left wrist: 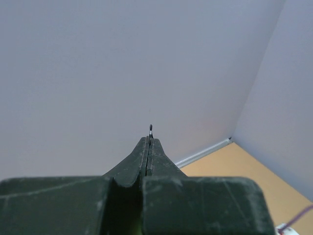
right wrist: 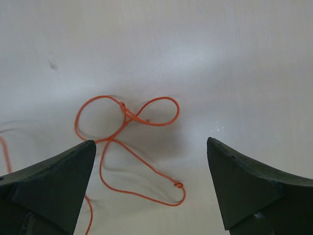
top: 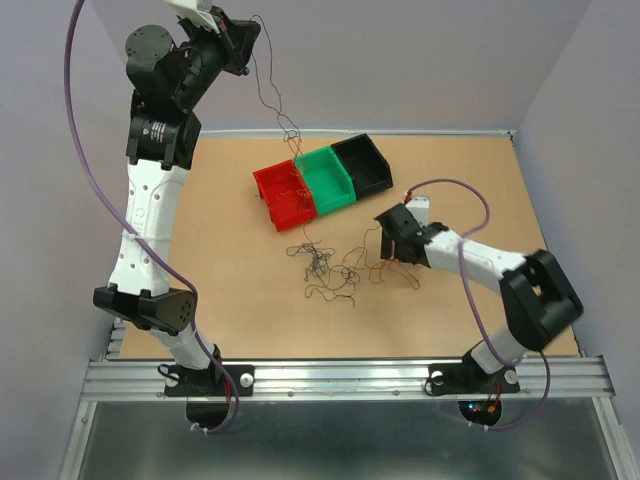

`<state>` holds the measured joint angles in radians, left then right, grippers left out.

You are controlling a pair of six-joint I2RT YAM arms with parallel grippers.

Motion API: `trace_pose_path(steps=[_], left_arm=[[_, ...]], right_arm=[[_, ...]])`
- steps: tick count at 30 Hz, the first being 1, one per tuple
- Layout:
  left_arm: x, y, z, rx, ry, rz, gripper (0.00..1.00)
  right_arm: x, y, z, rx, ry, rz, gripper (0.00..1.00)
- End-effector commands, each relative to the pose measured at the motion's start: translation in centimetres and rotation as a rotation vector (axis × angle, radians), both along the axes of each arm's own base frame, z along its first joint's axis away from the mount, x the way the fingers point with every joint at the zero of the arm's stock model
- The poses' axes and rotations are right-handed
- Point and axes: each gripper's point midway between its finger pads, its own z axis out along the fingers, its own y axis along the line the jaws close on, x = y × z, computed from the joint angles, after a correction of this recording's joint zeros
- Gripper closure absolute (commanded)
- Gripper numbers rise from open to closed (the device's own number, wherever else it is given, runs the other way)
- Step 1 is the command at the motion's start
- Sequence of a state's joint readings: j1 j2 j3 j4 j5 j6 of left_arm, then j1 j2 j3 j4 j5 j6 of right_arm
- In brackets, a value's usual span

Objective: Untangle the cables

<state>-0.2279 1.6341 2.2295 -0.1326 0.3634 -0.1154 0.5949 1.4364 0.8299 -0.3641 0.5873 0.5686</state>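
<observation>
Hanging high at eleven o'clock in the top view, the left claw (top: pixel 238 38) is clamped on one dark cable (top: pixel 268 92) that trails down toward the red bin (top: pixel 278 198), green bin (top: pixel 332 178) and black bin (top: pixel 366 160). The other cables (top: pixel 322 265) lie in a loose heap on the worktop (top: pixel 230 260) at six o'clock of the bins, with the right claw (top: pixel 392 240) at the heap's three o'clock. From the left wrist, the fingers (left wrist: pixel 139 156) press together with the cable's tip poking out at twelve o'clock; from the right wrist, the fingers (right wrist: pixel 58 171) stand wide apart, an orange cable (right wrist: pixel 128 116) looped on the worktop between them.
</observation>
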Motion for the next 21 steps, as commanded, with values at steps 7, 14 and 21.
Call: trace_pose_path(steps=[7,14,21], left_arm=[[-5.9,-1.0,2.2,0.044,-0.141,-0.117,1.0],[-7.7,-1.9,-1.6,0.141,-0.154,-0.187,1.0],[-12.2,-3.7,-11.2,0.227,-0.126,-0.376,1.0]], right_arm=[[-9.3,1.3,-1.3,-0.419,0.538,0.199,0.0],[-10.7,9.4,4.2,-0.122,0.3,0.535,0.0],[-9.2,10.1,10.2,0.01,0.064,0.538,0.0]])
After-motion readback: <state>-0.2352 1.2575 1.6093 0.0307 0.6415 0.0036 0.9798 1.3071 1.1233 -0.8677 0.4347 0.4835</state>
